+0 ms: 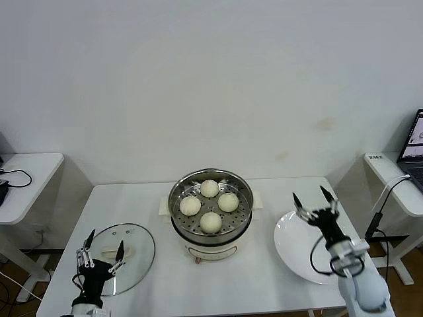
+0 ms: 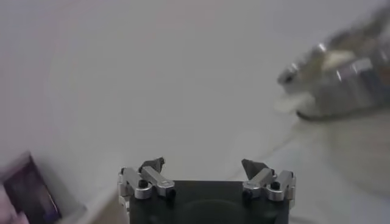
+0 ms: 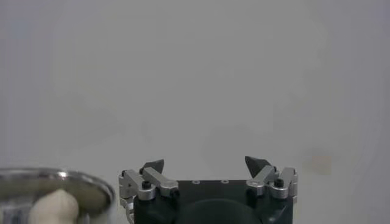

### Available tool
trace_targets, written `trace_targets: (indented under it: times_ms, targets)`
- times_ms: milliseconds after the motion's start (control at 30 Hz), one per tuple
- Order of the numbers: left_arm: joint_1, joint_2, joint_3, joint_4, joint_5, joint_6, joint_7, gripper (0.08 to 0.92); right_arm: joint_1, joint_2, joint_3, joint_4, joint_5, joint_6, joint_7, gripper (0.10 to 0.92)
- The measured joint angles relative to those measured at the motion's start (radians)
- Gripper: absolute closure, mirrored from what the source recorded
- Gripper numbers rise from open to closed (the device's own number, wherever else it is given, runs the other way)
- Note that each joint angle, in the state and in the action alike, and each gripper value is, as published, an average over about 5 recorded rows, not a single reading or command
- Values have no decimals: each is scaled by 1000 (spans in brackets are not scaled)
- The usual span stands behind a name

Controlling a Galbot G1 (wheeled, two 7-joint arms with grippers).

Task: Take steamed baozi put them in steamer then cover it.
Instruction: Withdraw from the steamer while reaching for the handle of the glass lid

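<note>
All four baozi (image 1: 210,205) sit inside the steamer (image 1: 211,214), spaced in a ring on the perforated tray, probably so that each one gets steam. The steamer stands at the centre of the table (image 1: 165,290), uncovered.

The cover (image 1: 125,249) lies flat on the table at about 8 o'clock from the steamer, well apart from it, handle up. The left gripper (image 1: 102,247) hovers over the cover's near edge with its fingers spread wide and nothing between them. That looks like a line-up for grasping the handle, so covering the pot is judged to be the step in hand.

The white plate (image 1: 297,254) at 4 o'clock from the steamer is bare, which fits loading being done. The right gripper (image 1: 310,197) is above the plate's far edge, fingers likewise wide apart and empty. It seems to be drawing back out of the cover's path.

The next move calls for a centred grip on the handle, since the glass could tilt or slip when lifted.
</note>
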State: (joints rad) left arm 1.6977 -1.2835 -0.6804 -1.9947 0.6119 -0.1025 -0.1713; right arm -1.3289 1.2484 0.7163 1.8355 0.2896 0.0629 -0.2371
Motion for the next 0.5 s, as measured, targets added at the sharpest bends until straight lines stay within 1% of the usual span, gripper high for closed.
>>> trace_targets:
  times_ms: [267, 500]
  targets:
    - [34, 63, -46, 27, 331, -29, 67, 177, -105, 67, 80, 17, -18, 18, -3, 203]
    - [19, 84, -53, 62, 480, -30, 113, 177, -165, 99, 112, 30, -34, 31, -8, 203]
